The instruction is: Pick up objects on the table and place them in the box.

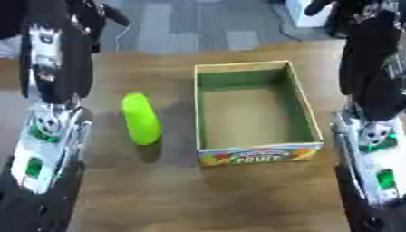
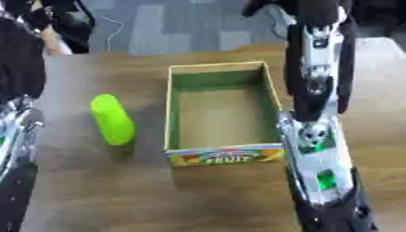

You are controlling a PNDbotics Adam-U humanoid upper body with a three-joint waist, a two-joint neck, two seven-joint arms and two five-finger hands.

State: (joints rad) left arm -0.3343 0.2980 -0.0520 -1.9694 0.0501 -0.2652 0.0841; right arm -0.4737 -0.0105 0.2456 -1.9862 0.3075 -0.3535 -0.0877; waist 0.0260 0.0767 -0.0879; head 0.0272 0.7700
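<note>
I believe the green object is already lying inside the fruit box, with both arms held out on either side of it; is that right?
Not quite: the green object is not in the fruit box. It lies on the table to the box's left, apart from it, and the box holds nothing, as the left eye view shows. The rest stands: one arm reaches along each side.

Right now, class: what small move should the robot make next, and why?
Probably bring the left hand toward the green object. It lies on the table left of the box, untouched, and the box holds nothing.
</note>
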